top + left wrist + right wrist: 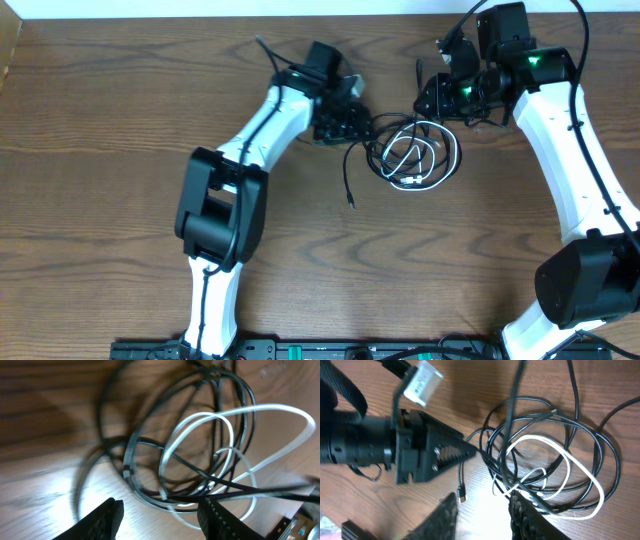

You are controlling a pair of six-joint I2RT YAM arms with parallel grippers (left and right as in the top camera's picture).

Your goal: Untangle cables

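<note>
the cables (415, 158) sit in one knotted heap on the desk (120, 120), black loops and a white one, between the two arms. left pincer (161, 512) partly open, tips right at the heap's edge, gripping nothing i can make out. right pincer (482, 515) open too, over the tangle, empty.

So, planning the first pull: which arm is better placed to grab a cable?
Probably left: the left gripper, open, is right at the black cables; the right gripper, also open, sits farther back.
</note>
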